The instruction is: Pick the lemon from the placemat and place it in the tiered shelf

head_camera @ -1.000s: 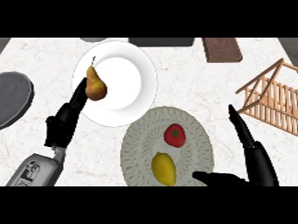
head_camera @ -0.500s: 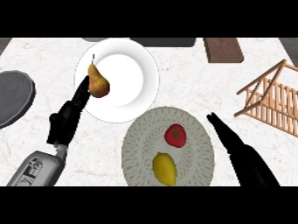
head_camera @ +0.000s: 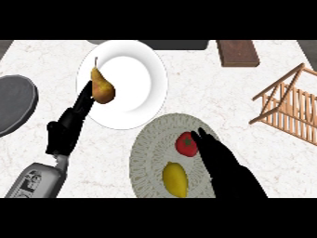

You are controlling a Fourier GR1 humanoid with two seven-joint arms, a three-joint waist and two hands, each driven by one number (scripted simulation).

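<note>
One change counts: my right hand (head_camera: 219, 160) has swung left from the desk's (head_camera: 209, 88) right side, where it stood a second ago, and now lies over the placemat's (head_camera: 147, 153) right half. Fingers straight, open, holding nothing; tips beside the tomato (head_camera: 185, 143).

Shelf (head_camera: 294, 111), wooden and slatted, sits well apart at the desk's right edge, nothing in it.

Plate (head_camera: 136, 79) above the placemat carries a pear (head_camera: 102, 88).

Left hand (head_camera: 68, 128) rests open at the plate's left rim, fingertips by the pear, same as before.

Lemon (head_camera: 175, 179) unmoved, low on the placemat, just left of my right palm.

Judgement: the approach is nearly done. Grasp next, though my fingers have overshot toward the tomato, so I should curl back onto the lemon.
</note>
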